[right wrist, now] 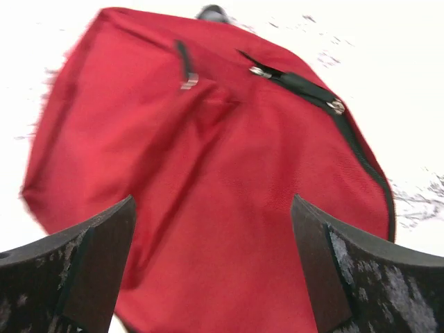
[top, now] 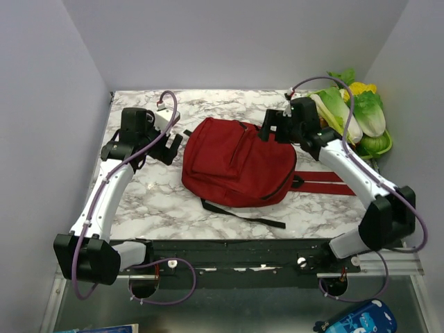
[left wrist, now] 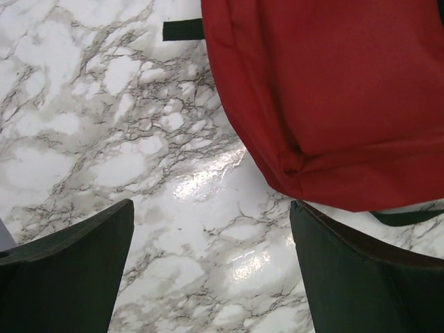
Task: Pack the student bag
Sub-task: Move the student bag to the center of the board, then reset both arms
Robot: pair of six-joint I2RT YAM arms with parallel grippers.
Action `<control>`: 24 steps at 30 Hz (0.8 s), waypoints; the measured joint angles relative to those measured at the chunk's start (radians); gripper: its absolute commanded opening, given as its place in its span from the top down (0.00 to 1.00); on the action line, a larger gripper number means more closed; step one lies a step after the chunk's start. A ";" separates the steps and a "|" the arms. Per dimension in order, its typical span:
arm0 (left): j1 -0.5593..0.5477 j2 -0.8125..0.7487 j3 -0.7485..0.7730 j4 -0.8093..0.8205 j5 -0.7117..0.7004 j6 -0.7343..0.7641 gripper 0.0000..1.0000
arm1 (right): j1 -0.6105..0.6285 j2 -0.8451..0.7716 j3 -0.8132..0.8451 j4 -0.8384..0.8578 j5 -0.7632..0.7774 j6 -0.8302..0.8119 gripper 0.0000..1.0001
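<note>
Your bag lies flat mid-table and looks soft, floppy and light, so with the left gripper and right gripper both wide open and empty, pinch a zipper pull.

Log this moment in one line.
student bag: flat on table | left pincer: open, beside bag | right pincer: open, over bag

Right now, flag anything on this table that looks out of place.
The leafy vegetables heaped at the far right corner look odd beside a student bag. The bag's black webbing trails loose toward the near edge.
</note>
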 measured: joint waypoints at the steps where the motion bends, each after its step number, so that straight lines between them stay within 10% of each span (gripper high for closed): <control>1: 0.000 0.000 0.001 0.013 -0.010 -0.017 0.01 | 0.003 -0.047 -0.011 0.006 -0.018 0.000 0.00; 24: 0.000 -0.213 -0.200 0.191 -0.117 -0.162 0.01 | 0.011 -0.557 -0.432 0.135 -0.109 -0.041 0.00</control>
